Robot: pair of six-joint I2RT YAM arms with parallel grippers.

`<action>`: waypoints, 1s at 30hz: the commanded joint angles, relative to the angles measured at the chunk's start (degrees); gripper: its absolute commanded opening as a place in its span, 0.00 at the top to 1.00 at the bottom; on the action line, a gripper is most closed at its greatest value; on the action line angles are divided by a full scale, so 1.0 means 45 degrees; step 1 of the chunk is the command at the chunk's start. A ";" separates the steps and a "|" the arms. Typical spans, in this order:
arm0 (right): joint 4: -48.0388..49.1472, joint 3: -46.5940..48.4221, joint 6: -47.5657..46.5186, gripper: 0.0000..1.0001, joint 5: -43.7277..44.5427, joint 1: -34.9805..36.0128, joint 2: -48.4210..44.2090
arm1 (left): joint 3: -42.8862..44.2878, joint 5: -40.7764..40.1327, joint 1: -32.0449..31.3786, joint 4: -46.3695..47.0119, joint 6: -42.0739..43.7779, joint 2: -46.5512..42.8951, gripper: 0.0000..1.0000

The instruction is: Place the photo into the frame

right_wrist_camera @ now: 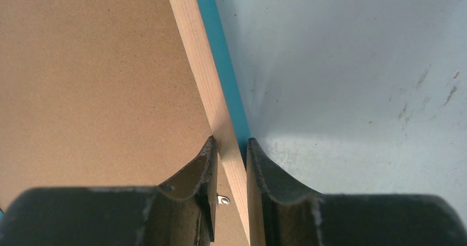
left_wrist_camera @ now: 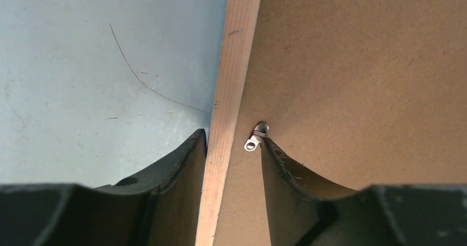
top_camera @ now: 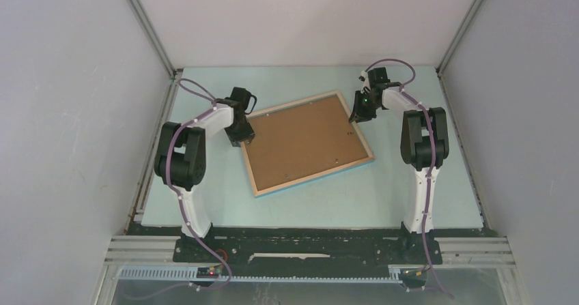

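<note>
Scuffed pale-blue table (top_camera: 410, 202), plain grey walls (top_camera: 68, 114). Frame (top_camera: 293, 104) face down mid-table (smooth light-wood rim, fibrous brown backing board (top_camera: 304, 141)). Left gripper (left_wrist_camera: 234, 138) jaws apart astride one rail; right gripper (right_wrist_camera: 231, 144) clamped on the opposite rail.

We look down from above and behind the arm bases on the whole table (top_camera: 410, 196) — a distant view. Our wrist views sit close over the left end effector (left_wrist_camera: 232, 138) and right end effector (right_wrist_camera: 231, 141), facing down (each at one rail). All three share the frame (top_camera: 314, 175) — its opposite edges.
</note>
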 commanded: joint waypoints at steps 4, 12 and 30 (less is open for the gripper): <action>0.0071 -0.0103 0.0399 1.00 -0.0378 0.0027 -0.0208 | -0.0763 -0.1052 0.0534 0.0367 -0.2399 -0.0351 0.71; 0.0106 -0.0084 0.0418 1.00 -0.0530 0.0029 -0.0174 | -0.1810 -0.0002 0.1001 0.1554 -0.3503 -0.0854 0.94; 0.0317 -0.0300 0.0943 1.00 -0.0530 -0.0131 -0.0243 | -0.2964 0.1086 0.0945 0.0352 -0.0031 -0.5153 0.15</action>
